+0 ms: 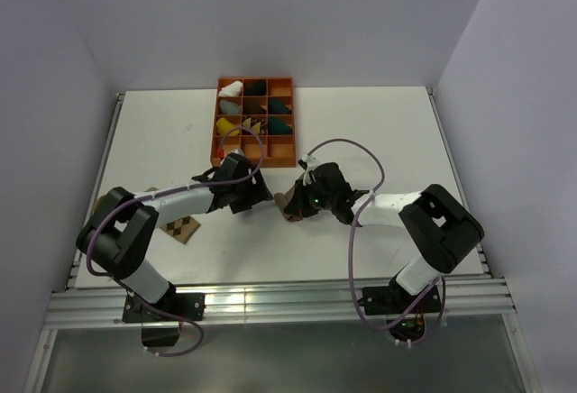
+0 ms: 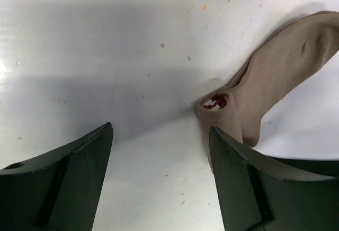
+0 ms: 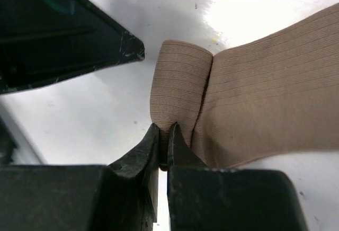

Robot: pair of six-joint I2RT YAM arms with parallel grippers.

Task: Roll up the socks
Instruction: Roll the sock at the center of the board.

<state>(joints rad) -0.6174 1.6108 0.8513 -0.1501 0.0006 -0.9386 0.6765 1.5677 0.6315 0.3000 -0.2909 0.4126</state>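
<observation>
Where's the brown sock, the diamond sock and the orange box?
brown sock (image 3: 180, 82): right wrist view, on its rolled-up end.
diamond sock (image 1: 183, 228): top view, on its patterned middle.
orange box (image 1: 282, 150): top view, on an empty near compartment.

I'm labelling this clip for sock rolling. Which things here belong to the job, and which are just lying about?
Job:
tan sock, partly rolled, pinched by the right gripper
argyle sock, lying flat at the near left

Lying about:
orange tray at the far edge
sock bundles in its compartments
</observation>
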